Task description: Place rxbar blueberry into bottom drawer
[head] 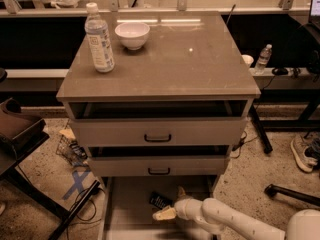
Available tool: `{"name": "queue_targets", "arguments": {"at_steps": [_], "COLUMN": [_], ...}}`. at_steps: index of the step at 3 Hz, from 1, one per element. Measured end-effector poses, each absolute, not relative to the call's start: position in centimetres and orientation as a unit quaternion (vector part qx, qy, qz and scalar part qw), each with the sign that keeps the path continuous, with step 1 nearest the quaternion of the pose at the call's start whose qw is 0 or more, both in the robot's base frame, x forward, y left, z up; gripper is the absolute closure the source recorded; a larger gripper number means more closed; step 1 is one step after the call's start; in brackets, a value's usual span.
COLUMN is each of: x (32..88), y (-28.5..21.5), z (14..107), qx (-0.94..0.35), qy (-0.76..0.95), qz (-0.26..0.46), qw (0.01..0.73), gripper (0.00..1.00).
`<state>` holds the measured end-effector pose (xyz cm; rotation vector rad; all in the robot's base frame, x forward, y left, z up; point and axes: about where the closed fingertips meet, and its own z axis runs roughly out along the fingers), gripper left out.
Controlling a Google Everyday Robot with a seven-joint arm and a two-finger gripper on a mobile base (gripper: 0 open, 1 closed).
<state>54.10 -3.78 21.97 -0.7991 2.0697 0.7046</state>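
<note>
Claw (169, 204) gapes beside rxbar blueberry (160, 200) in half-hidden bottom drawer (131, 205).

Your gripper (171, 203) hangs low inside the bottom drawer (129, 205), fingers spread apart. The rxbar blueberry (160, 200) lies just beside its fingertips.

The bottom drawer (129, 206) under the gripper (169, 205) runs off-frame.

no text, label or number can be read.
</note>
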Motion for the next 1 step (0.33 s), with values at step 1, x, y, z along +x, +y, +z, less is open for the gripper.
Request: {"name": "queue_targets", "arguments": {"at_steps": [1], "x": [54.15], "y": [-3.77], "z": [21.96], "qx": [-0.298], "qy": [0.827], "qz": [0.265], "qw": [0.395], "gripper": [0.00]}}
